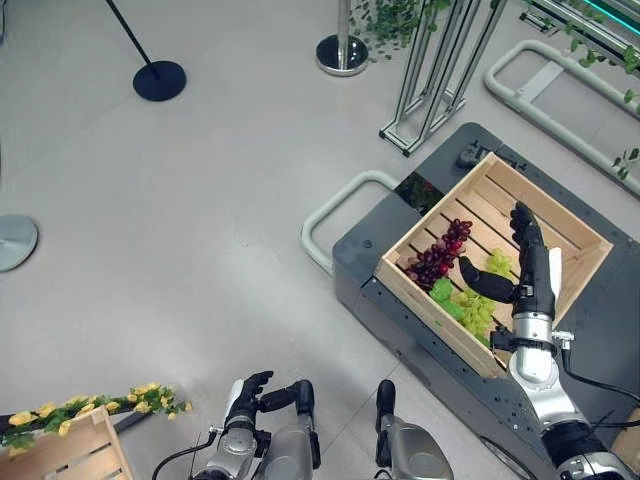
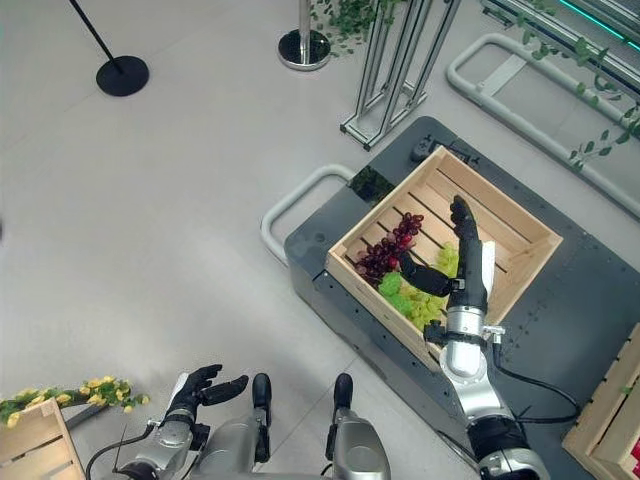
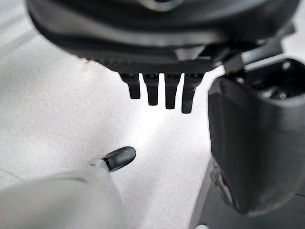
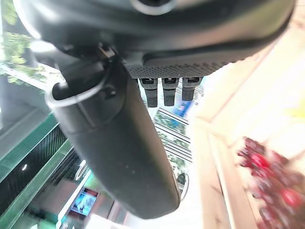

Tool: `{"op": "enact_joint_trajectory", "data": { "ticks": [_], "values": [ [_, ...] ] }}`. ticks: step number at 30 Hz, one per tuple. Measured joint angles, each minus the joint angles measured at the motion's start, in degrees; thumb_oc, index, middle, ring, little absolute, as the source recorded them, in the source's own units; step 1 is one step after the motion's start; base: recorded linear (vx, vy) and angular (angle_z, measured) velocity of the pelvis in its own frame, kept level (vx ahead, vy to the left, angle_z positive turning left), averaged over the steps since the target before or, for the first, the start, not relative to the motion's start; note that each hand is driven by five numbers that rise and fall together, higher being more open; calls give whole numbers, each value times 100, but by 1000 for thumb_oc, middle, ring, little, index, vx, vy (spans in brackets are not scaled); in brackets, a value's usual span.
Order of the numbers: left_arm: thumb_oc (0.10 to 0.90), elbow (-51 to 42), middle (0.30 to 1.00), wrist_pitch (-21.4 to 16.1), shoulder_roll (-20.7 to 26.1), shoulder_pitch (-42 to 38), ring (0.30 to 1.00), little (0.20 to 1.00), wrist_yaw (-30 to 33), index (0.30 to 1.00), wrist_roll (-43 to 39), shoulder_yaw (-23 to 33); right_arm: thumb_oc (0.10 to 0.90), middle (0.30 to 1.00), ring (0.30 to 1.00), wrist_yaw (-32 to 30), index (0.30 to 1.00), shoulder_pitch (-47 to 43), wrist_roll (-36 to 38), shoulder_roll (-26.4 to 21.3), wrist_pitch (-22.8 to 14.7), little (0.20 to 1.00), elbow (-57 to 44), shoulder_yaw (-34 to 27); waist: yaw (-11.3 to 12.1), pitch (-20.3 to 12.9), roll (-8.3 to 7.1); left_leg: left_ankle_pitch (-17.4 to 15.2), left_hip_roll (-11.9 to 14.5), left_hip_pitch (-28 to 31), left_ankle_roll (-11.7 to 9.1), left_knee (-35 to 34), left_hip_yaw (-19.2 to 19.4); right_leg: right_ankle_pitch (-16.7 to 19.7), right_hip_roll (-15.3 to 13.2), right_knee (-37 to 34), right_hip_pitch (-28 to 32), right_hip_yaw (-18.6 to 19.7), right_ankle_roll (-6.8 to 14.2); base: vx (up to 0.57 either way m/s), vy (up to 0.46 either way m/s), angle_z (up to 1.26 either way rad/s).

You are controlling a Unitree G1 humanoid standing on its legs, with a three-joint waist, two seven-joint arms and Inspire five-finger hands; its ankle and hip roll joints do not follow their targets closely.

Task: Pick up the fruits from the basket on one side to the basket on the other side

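- Right hand (image 1: 528, 262) over the slatted wooden crate (image 1: 580, 232), fingers straight and pointing toward its far wall, thumb spread out sideways above the fruit, nothing pinched.
- Left hand (image 2: 203, 388) low near the grey floor (image 1: 200, 200), fingers relaxed and apart, empty.
- Dark red grape bunch (image 1: 442, 253) lying along the crate's left side, on the slats.
- Light green grape bunch (image 1: 470, 305) in the crate's near corner, touching the red bunch's near end, just under the right thumb.
- Crate resting on a dark grey cart (image 1: 362, 255), near its left edge.
- Second wooden crate with yellow flowers (image 1: 60, 450) at the floor's near left.
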Motion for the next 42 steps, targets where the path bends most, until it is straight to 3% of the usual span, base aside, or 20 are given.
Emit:
{"op": "enact_joint_trajectory", "data": {
  "ticks": [4, 8, 10, 15, 23, 42],
  "values": [
    [800, -343, 900, -23, 167, -59, 900, 900, -90, 900, -46, 32, 800, 900, 900, -94, 900, -484, -683, -578, 773, 900, 17, 67, 95, 243, -21, -6, 1, -189, -2, 197, -130, 1, -6, 22, -19, -148, -1, -39, -81, 18],
    [800, -771, 900, -169, 417, -136, 900, 900, -216, 900, -238, -14, 800, 900, 900, -116, 900, -1258, -1563, -1428, 1582, 900, 297, 522, 251, 574, -36, -27, 4, -626, -14, 510, -252, -22, -6, 249, -352, -266, -37, -82, -82, 17],
    [800, -875, 900, -225, 547, -278, 900, 900, -322, 900, -400, -107, 800, 900, 900, -113, 900, -1746, -1798, -1868, 1906, 900, 592, 999, 325, 760, -36, -33, 3, -837, -15, 675, -331, -32, -12, 390, -523, -309, -53, -103, -90, 14],
    [800, -1359, 900, -452, 848, -401, 900, 900, -482, 900, -887, -253, 800, 900, 900, 9, 900, -2834, -2221, -2310, 2475, 900, 1318, 2035, 495, 900, -16, -41, -10, -1389, -5, 1036, -473, -132, -72, 845, -1050, -433, -106, -70, -37, 12],
    [800, -1860, 900, -574, 1103, -453, 900, 900, -600, 900, -1259, -355, 800, 900, 900, 478, 900, -3041, -2407, -2440, 2576, 900, 1736, 2294, 761, 976, -27, -171, -108, -1824, 54, 1641, -586, -556, -290, 1869, -1597, -451, -133, -26, 3, 10],
    [800, -1889, 900, -571, 1163, -271, 900, 900, -625, 900, -1352, -351, 800, 900, 900, 754, 900, -2462, -1939, -2407, 2675, 900, 2030, 1990, 512, 992, -9, -269, -188, -2184, 138, 2055, -478, -631, -456, 2424, -2074, -288, -80, -15, 20, -2]
  ]
}}
